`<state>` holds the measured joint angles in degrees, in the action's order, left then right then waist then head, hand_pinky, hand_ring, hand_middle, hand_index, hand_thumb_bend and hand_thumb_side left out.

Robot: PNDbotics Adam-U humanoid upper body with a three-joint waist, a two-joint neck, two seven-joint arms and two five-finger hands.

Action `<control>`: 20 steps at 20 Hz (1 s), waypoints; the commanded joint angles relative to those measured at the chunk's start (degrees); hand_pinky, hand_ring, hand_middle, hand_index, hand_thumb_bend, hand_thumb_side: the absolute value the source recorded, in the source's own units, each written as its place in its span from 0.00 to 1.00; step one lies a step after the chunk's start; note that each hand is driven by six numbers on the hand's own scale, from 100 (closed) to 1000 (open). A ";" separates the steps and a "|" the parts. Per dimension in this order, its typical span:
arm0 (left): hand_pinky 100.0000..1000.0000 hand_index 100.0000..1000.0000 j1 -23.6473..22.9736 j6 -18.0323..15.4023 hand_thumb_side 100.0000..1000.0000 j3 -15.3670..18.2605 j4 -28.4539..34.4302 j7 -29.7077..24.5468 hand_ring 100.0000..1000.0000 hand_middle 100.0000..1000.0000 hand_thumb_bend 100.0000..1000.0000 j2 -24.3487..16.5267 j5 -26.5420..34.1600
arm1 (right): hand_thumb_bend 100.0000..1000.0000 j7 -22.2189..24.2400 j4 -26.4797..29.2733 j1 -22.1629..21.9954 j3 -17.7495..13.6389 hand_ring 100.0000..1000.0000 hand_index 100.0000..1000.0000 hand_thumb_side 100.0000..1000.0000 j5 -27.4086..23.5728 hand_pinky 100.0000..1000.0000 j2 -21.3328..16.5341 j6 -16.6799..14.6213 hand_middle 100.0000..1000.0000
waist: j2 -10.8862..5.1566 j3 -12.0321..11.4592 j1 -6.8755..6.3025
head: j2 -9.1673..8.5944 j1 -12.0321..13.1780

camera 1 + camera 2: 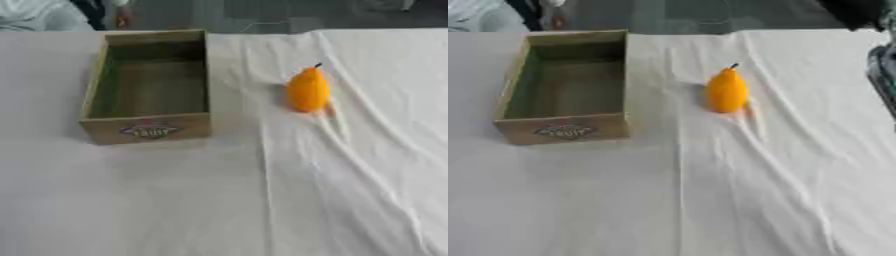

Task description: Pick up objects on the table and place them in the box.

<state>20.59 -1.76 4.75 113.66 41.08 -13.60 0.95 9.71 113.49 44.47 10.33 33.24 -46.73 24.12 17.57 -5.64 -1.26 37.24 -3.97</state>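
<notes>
An orange-yellow pear [307,90] with a short dark stem stands upright on the white cloth, right of centre. To its left lies an open wooden box [149,125] with a label on its near wall and nothing inside. Nothing touches the pear. A dark shape with grey edges, which looks like my right hand [883,75], shows only at the right edge of the right eye view, well to the right of the pear. My left hand shows in neither view.
The white tablecloth [350,190] has long creases running from the pear toward the near right corner. Beyond the table's far edge are a dark floor and a person's pale clothing [35,15] at the far left.
</notes>
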 commanded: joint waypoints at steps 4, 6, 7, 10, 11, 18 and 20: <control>0.61 0.85 -0.06 0.07 0.91 -0.32 0.93 -0.46 0.67 0.61 0.00 -1.67 0.21 | 0.05 18.95 -1.06 7.74 3.88 0.87 0.92 1.00 6.49 0.80 -3.86 1.94 0.82 | -1.79 -0.13 0.30 | 0.48 -0.39; 0.61 0.85 -0.13 0.11 0.91 -0.39 0.93 -0.51 0.67 0.61 0.00 -1.77 0.21 | 0.07 22.84 -4.02 10.52 5.49 0.87 0.92 0.98 7.44 0.80 -3.31 1.50 0.82 | -1.94 -0.10 0.35 | 0.63 -0.43; 0.61 0.85 -0.15 0.13 0.91 -0.43 0.93 -0.54 0.67 0.61 0.00 -1.82 0.21 | 0.11 24.34 -5.78 11.87 6.32 0.88 0.92 0.96 7.91 0.80 -2.89 1.12 0.83 | -1.99 -0.09 0.36 | 0.68 -0.45; 0.61 0.85 -0.23 0.18 0.91 -0.54 0.93 -0.66 0.67 0.61 0.00 -1.95 0.21 | 0.19 27.74 -12.12 16.04 8.90 0.88 0.93 0.95 9.79 0.80 -0.83 -0.88 0.84 | -2.16 -0.02 0.34 | 0.82 -0.52; 0.61 0.85 -0.24 0.20 0.91 -0.58 0.93 -0.69 0.67 0.61 0.00 -1.97 0.22 | 0.24 28.55 -14.36 17.32 9.60 0.89 0.94 0.93 10.50 0.80 0.08 -1.75 0.84 | -2.21 -0.01 0.32 | 0.83 -0.59; 0.61 0.85 -0.21 0.27 0.91 -0.80 0.93 -0.97 0.67 0.61 0.00 -1.97 0.39 | 0.37 31.39 -30.03 24.49 12.40 0.90 0.95 0.82 14.45 0.81 7.67 -7.36 0.85 | -2.24 -0.22 0.10 | 0.54 -1.15; 0.61 0.85 -0.14 0.29 0.91 -0.90 0.93 -1.09 0.67 0.61 0.00 -1.91 0.46 | 0.38 31.59 -34.03 26.02 12.95 0.90 0.96 0.79 15.21 0.81 9.82 -8.32 0.85 | -2.22 -0.31 0.09 | 0.44 -1.25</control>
<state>20.07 -1.44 3.96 113.66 40.27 -14.13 1.07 41.12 81.51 68.93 23.43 47.59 -37.38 16.55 16.62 -5.92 -1.09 37.71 -5.01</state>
